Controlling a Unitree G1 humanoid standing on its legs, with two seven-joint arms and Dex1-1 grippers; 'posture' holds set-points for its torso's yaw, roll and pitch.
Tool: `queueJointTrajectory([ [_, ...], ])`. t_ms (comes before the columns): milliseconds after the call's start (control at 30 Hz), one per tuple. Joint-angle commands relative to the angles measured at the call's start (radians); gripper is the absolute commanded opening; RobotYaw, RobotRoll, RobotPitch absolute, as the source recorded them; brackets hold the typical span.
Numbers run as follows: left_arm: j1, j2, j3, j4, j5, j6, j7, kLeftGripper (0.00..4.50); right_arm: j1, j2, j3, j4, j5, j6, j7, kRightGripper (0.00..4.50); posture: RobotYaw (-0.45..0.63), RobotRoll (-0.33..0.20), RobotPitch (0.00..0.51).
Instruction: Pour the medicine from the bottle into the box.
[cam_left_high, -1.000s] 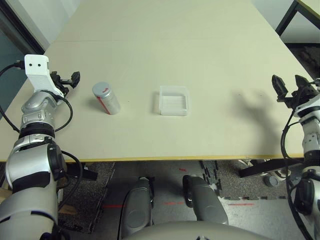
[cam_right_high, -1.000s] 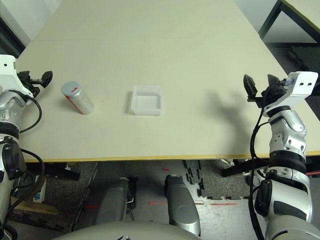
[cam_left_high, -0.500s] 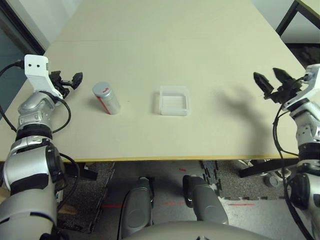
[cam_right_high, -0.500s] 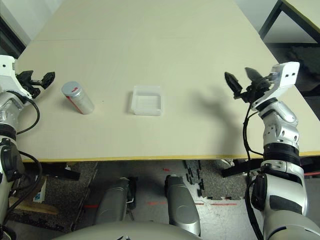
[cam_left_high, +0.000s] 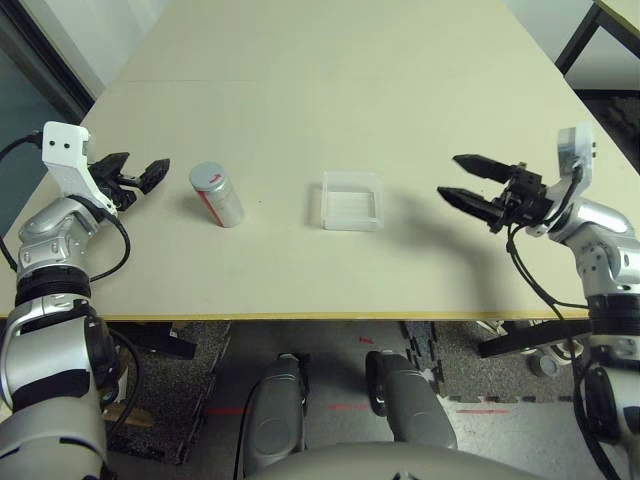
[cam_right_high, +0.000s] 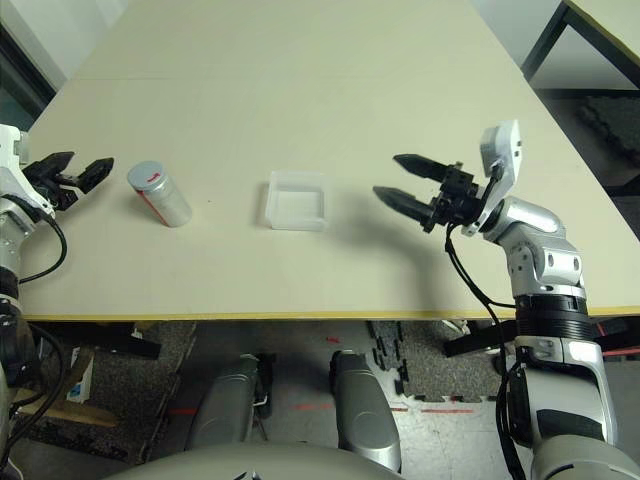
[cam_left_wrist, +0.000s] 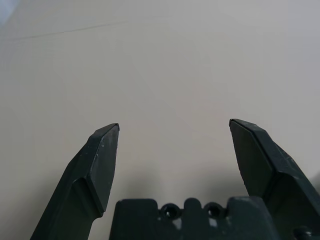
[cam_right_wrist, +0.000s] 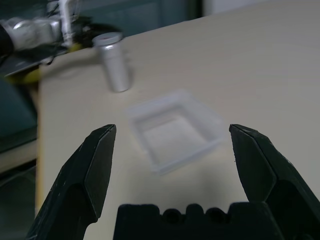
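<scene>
The silvery bottle (cam_left_high: 216, 195) with a red-marked grey top stands upright on the table's left side. The medicine is hidden. To the bottle's right, near the middle, sits the clear shallow box (cam_left_high: 350, 200), with nothing to be seen inside it. My left gripper (cam_left_high: 143, 167) hovers open just left of the bottle, pointing past it without touching. My right gripper (cam_left_high: 448, 176) is open to the right of the box, a short gap away, fingers aimed at it. In the right wrist view the box (cam_right_wrist: 172, 130) lies ahead of the open fingers (cam_right_wrist: 100, 155), with the bottle (cam_right_wrist: 114, 62) beyond.
The beige table (cam_left_high: 330, 80) stretches far back, and its yellow front edge (cam_left_high: 330, 317) runs close to me. A second table's dark leg (cam_left_high: 578, 35) stands off the back right corner.
My right gripper has swung in from the table's right edge toward the box, its fingers now pointing left. The left gripper has turned a little more toward the bottle.
</scene>
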Motion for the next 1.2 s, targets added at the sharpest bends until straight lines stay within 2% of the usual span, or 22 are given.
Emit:
queueJointTrajectory([
  [33, 0.056, -0.006, 0.008, -0.09, -0.033, 0.054, -0.016, 4.42, 0.011, -0.021, 0.034, -0.023, -0.019, -0.001, 0.034, 4.5, 0.0, 0.0, 0.164],
  [267, 0.142, -0.003, 0.026, -0.229, -0.075, 0.131, -0.021, 4.42, 0.006, -0.025, 0.075, -0.023, -0.046, -0.029, 0.076, 4.5, 0.01, 0.0, 0.173],
  [767, 0.45, 0.012, 0.073, -0.635, -0.275, 0.35, -0.182, 4.42, -0.005, 0.0, 0.122, 0.007, -0.089, -0.095, 0.095, 4.5, 0.03, 0.0, 0.184],
  [933, 0.471, -0.022, 0.071, -0.675, -0.274, 0.311, -0.157, 4.42, -0.014, 0.012, 0.127, 0.026, -0.104, -0.114, 0.097, 4.5, 0.03, 0.0, 0.186],
  [1200, 0.457, -0.112, 0.039, -0.668, -0.238, 0.171, -0.122, 4.42, -0.026, 0.02, 0.128, 0.054, -0.123, -0.143, 0.097, 4.5, 0.03, 0.0, 0.183],
])
